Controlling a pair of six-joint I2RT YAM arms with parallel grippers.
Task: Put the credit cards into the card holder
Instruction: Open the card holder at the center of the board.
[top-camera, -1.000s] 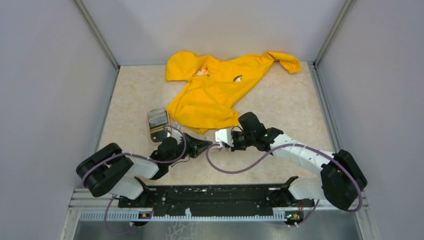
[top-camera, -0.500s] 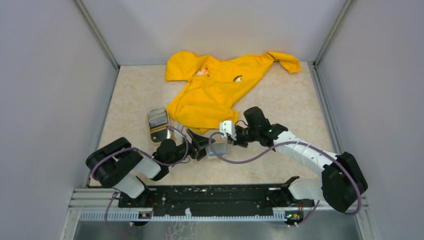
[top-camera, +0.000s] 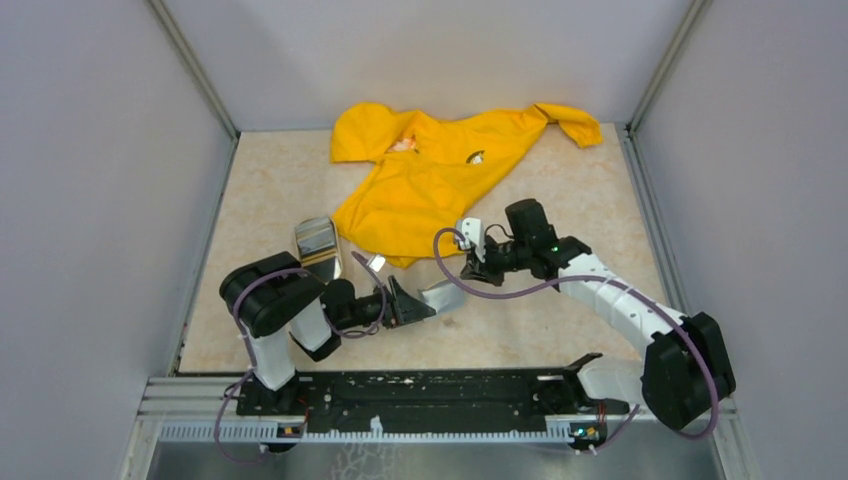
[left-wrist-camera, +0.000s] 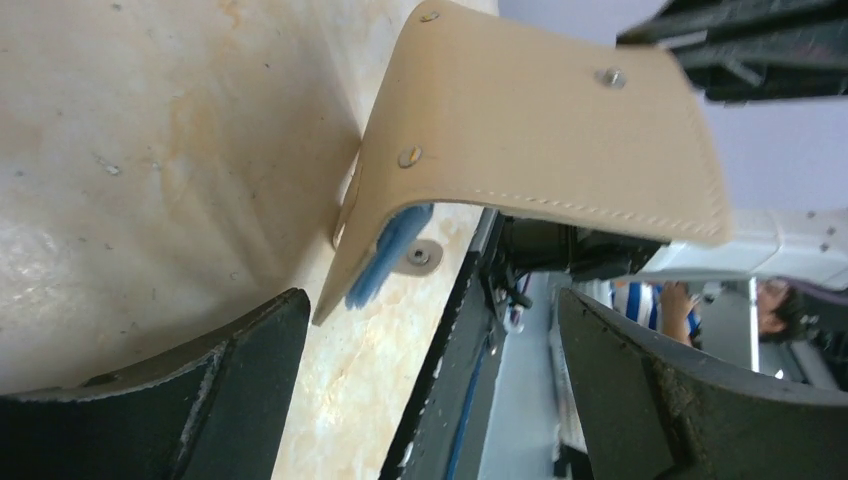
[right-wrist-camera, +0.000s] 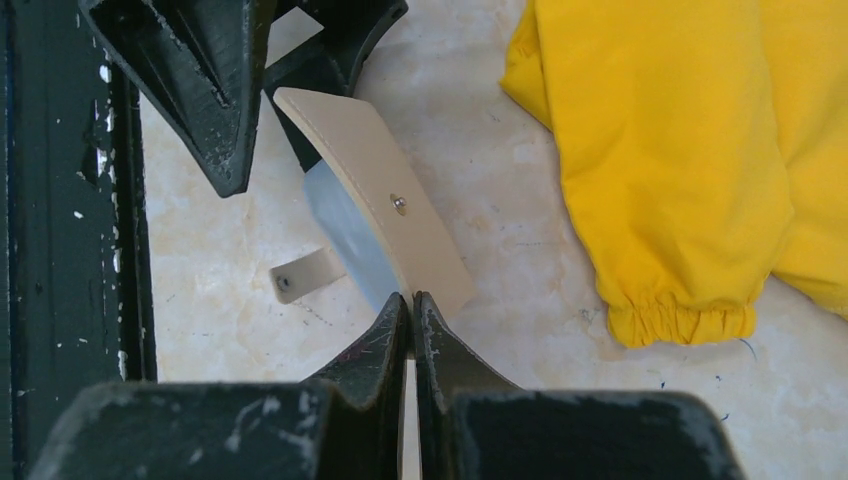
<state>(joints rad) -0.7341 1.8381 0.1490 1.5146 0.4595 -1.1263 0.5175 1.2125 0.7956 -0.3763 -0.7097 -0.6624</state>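
Right wrist cam: R end effector (right-wrist-camera: 411, 312) pinching corner of tan card holder (right-wrist-camera: 372, 175), holder bent. L end effector (left-wrist-camera: 430, 320) spread wide around other end. Bluish layer (left-wrist-camera: 390, 250) inside fold.

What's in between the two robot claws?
The tan card holder: the right gripper pinches one edge, and the open left gripper faces the other end. The right wrist view shows it.

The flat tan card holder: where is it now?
Top view: the tan card holder is central, pinched by the right gripper, facing the open left gripper, near the yellow jacket.
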